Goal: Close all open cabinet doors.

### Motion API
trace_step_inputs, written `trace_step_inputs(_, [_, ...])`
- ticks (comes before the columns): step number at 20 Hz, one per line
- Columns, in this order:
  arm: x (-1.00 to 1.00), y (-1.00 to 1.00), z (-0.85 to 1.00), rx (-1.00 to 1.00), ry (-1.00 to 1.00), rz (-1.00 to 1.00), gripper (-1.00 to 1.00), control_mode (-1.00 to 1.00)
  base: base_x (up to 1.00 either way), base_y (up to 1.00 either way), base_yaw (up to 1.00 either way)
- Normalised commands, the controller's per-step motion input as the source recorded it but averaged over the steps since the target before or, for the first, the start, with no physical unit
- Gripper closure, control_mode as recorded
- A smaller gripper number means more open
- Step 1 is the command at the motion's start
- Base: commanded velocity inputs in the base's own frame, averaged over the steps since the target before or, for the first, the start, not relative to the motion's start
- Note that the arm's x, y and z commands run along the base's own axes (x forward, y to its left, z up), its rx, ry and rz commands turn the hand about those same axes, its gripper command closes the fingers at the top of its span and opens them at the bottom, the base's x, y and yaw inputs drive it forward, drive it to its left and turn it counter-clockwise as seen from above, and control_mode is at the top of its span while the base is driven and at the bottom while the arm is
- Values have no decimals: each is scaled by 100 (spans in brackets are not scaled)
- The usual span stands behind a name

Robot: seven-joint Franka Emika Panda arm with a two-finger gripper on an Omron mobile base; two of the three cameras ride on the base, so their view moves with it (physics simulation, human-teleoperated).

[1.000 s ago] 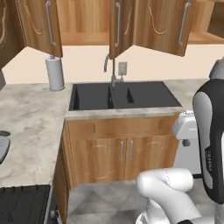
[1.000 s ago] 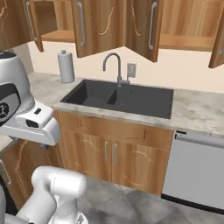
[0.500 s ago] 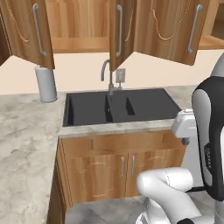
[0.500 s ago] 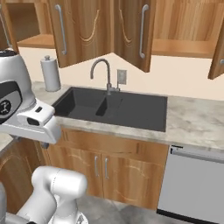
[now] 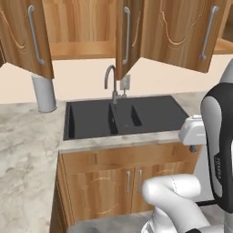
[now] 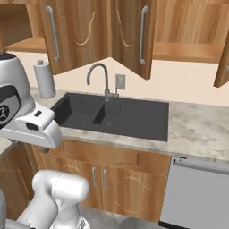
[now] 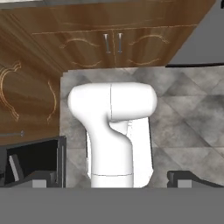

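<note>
Several upper cabinet doors stand open above the sink. In the left base view: a left door [image 5: 29,38] swung out with its handle showing, a middle door [image 5: 126,36] nearly edge-on over the faucet [image 5: 110,82], and a right door [image 5: 182,34] angled outward; shelf interiors show behind them. In the right base view the same middle pair [image 6: 134,33] meets at an outward corner above the sink [image 6: 116,114], and another door edge [image 6: 222,67] hangs open at far right. The lower cabinet doors [image 5: 107,182] under the sink look shut. Paper towel roll [image 5: 44,93] stands on the counter [image 5: 27,150] left of the sink; dishwasher [image 6: 197,192] to the right. The gripper [image 7: 113,181] points down at the floor, fingertips [image 7: 181,177] set well apart, holding nothing. Judgement: this is the approach step, no door contacted yet. Next move calls for raising the arm to upper-door height and pushing a door face toward its frame, probably one of the middle pair, nearest the arm.
</note>
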Motion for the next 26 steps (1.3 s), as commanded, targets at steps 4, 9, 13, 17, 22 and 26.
trace_step_inputs(4, [0,0,0,0,0,0,-100,100,47,-3,0])
trace_step_inputs(9, [0,0,0,0,0,0,-100,100,24,-16,-2])
trace_step_inputs(13, [0,0,0,0,0,0,-100,100,11,-8,-10])
trace_step_inputs(17, [0,0,0,0,0,0,-100,100,20,0,-7])
trace_step_inputs(22, [0,0,0,0,0,0,-100,100,18,0,-8])
trace_step_inputs(26, [0,0,0,0,0,0,-100,100,34,1,-4])
